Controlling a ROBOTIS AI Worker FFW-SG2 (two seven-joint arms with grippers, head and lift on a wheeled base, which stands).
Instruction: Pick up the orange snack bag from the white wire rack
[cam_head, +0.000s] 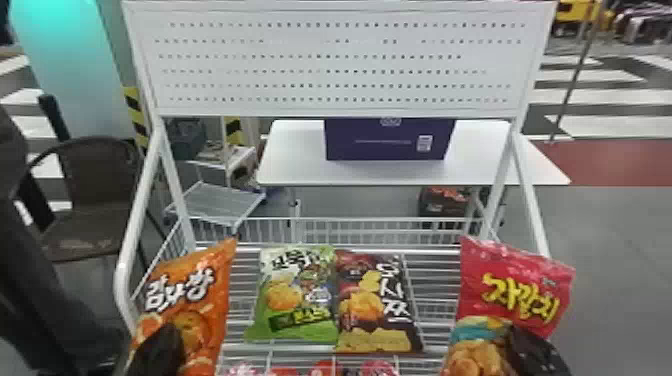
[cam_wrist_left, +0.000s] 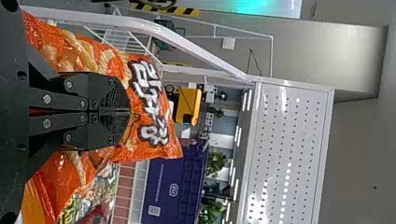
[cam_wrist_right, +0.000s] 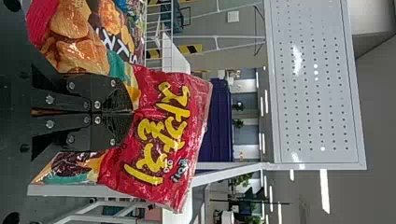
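Some bare rack (cam_head: 435, 304) flanks the middle bags (cam_head: 295, 327), left hand (cam_head: 161, 350) pinching orange snack bag (cam_head: 212, 295), right hand (cam_head: 532, 352) red bag (cam_head: 515, 272).

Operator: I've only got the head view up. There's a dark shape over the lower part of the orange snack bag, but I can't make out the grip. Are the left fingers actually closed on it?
Observer: Yes. In the left wrist view, the left gripper has its fingers drawn together on the orange snack bag, with the film puckered at their tips.
Operator: And on the right side?
Observer: The right wrist view shows the right gripper shut too, pinching the red bag.
Operator: The perforated panel cuts off the top of the purple box for me. What's up there?
Observer: Ribbing, seen along the box's upper part in the left wrist view.
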